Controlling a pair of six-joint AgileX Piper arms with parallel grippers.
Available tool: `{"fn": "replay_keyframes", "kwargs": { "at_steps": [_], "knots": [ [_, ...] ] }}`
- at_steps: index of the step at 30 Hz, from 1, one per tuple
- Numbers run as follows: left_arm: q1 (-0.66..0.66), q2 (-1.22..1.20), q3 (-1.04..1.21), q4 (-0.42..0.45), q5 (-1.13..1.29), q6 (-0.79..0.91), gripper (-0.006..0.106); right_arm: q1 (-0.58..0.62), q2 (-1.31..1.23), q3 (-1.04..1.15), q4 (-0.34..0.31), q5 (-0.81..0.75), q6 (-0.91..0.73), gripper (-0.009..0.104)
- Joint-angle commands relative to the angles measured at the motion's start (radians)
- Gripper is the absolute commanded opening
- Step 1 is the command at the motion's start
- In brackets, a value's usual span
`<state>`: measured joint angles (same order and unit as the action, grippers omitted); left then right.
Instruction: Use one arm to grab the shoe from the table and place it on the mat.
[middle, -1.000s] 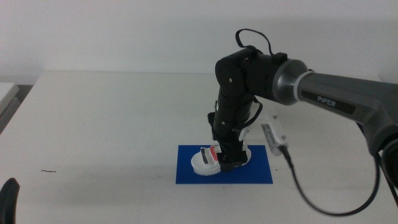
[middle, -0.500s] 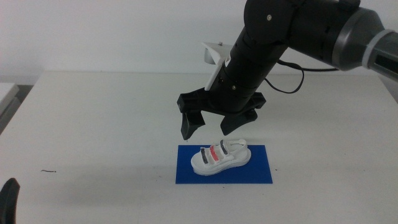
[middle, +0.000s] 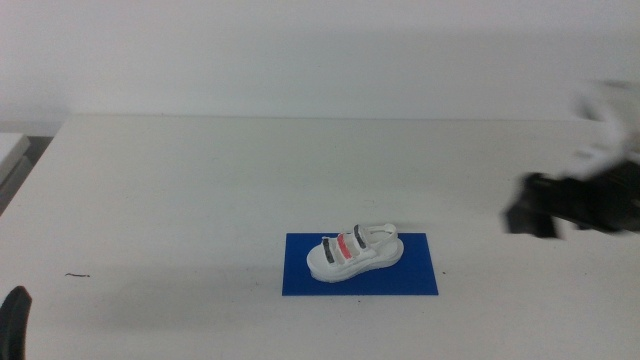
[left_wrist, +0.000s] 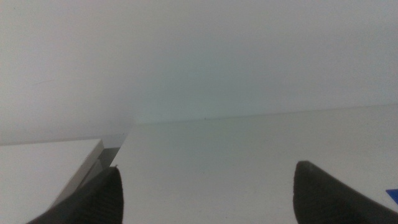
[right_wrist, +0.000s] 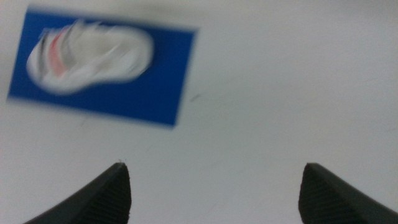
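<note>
The white shoe (middle: 353, 251) with two dark straps and one red strap lies on its sole on the blue mat (middle: 415, 277), on the white table (middle: 180, 190). The right wrist view shows the shoe (right_wrist: 87, 53) and the mat (right_wrist: 158, 93), blurred. My right gripper (right_wrist: 214, 186) is open and empty, and shows as a dark blur at the right edge of the middle view (middle: 560, 207), well clear of the mat. My left gripper (left_wrist: 208, 190) is open and empty; one jaw shows at the bottom left corner of the middle view (middle: 14, 318).
A small dark mark (middle: 78, 275) lies on the table near the front left. A white ledge (middle: 12, 148) adjoins the table's left edge.
My right gripper let go of the shoe on the mat, rose with open jaws, then swung away to the right side. The shoe stays on the mat.
</note>
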<state>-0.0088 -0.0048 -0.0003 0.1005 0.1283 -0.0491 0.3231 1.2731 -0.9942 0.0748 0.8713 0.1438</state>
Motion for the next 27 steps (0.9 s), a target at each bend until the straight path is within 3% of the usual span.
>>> {"fn": "replay_keyframes", "kwargs": {
  "at_steps": [1,3,7,10,16,21,27],
  "knots": [
    [0.000,0.005,0.000,-0.004,-0.013,-0.001,0.094,-0.070,-0.150,0.153,0.019,-0.207,-0.049,0.092],
    [0.000,0.005,0.000,-0.004,-0.013,-0.001,0.094,-0.115,-0.278,0.298,0.060,-0.398,-0.127,0.092],
    [0.000,0.005,0.000,-0.004,-0.013,-0.001,0.094,-0.123,-0.521,0.564,0.026,-0.662,-0.338,0.092],
    [0.000,0.005,0.000,-0.004,-0.013,-0.001,0.094,-0.123,-0.690,0.700,0.016,-0.771,-0.427,0.092],
    [0.000,0.005,0.000,-0.004,-0.013,-0.001,0.094,-0.123,-0.984,0.899,0.033,-0.779,-0.394,0.092],
    [0.000,0.005,0.000,-0.004,-0.013,-0.001,0.094,-0.123,-1.217,0.974,-0.051,-0.730,-0.394,0.092],
    [0.000,0.005,0.000,-0.004,-0.013,-0.001,0.094,-0.126,-1.273,0.985,-0.060,-0.728,-0.394,0.092]
  ]
}}
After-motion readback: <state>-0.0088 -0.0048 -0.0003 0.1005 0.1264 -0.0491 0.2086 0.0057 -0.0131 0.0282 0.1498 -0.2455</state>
